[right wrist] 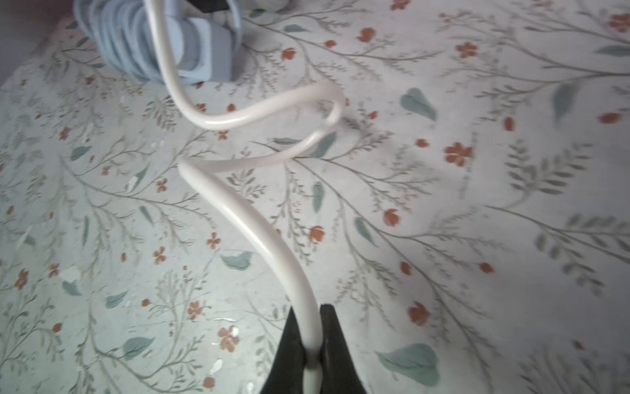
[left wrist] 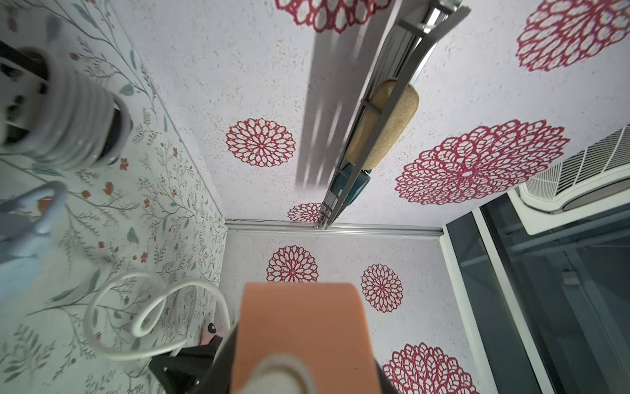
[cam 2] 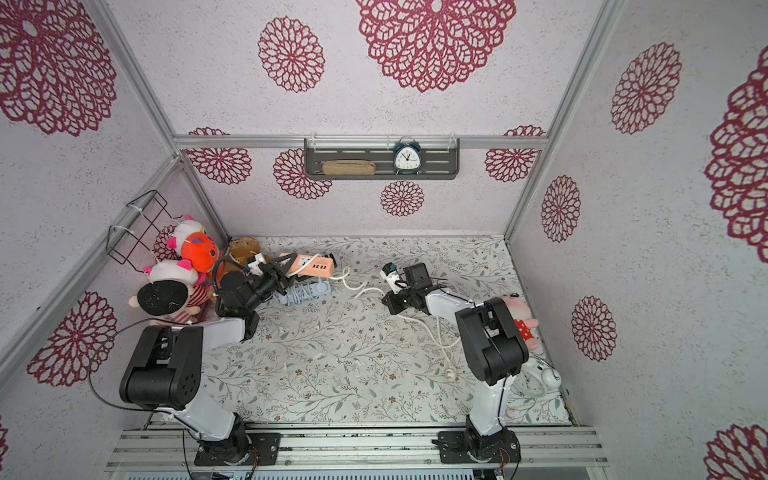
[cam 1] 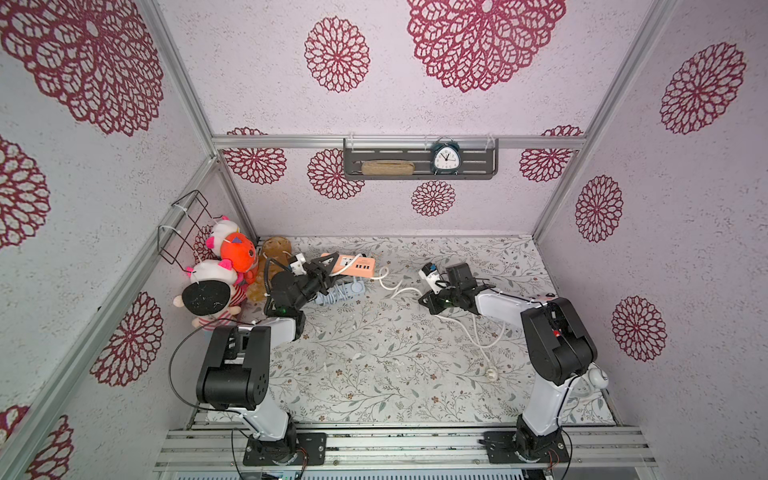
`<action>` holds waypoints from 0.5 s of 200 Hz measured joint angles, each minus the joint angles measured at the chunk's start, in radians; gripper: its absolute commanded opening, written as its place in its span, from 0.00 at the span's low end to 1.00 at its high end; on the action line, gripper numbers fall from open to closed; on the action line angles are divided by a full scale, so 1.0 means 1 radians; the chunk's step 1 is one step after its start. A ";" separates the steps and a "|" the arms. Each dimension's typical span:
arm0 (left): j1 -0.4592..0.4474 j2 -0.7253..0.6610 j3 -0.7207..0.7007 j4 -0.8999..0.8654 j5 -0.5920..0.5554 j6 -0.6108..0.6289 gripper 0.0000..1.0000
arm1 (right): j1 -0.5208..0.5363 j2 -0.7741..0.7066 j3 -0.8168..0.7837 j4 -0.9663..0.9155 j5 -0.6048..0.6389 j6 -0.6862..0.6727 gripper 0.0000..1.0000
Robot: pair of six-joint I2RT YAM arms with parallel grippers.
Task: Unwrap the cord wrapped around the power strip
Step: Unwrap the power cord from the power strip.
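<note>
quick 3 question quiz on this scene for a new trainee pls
1. True or false: the right gripper is shut on the white cord.
2. What does the left gripper hold? A the orange power strip; B the alarm clock; C a plush toy.
3. Fill in: the blue-grey power strip has its blue-grey cord ___ around it.
Key: 1 true; 2 A; 3 wrapped.
</note>
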 measured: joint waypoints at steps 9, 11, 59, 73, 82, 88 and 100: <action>0.031 -0.033 -0.024 -0.005 0.003 0.000 0.00 | -0.029 0.000 -0.002 -0.001 0.028 0.006 0.00; 0.037 -0.039 -0.028 -0.006 0.004 0.000 0.00 | -0.034 0.000 -0.002 0.000 0.031 0.008 0.00; 0.201 -0.247 -0.090 -0.124 0.008 0.030 0.00 | -0.165 0.000 -0.030 -0.001 0.111 0.044 0.00; 0.248 -0.322 -0.102 -0.201 0.011 0.056 0.00 | -0.193 0.000 -0.032 0.000 0.121 0.058 0.00; 0.275 -0.367 -0.107 -0.249 0.016 0.073 0.00 | -0.208 0.000 -0.034 0.001 0.124 0.064 0.00; 0.298 -0.396 -0.108 -0.281 0.023 0.085 0.00 | -0.216 -0.001 -0.036 0.003 0.123 0.068 0.00; 0.341 -0.444 -0.111 -0.337 0.040 0.105 0.00 | -0.232 -0.002 -0.044 0.011 0.121 0.079 0.00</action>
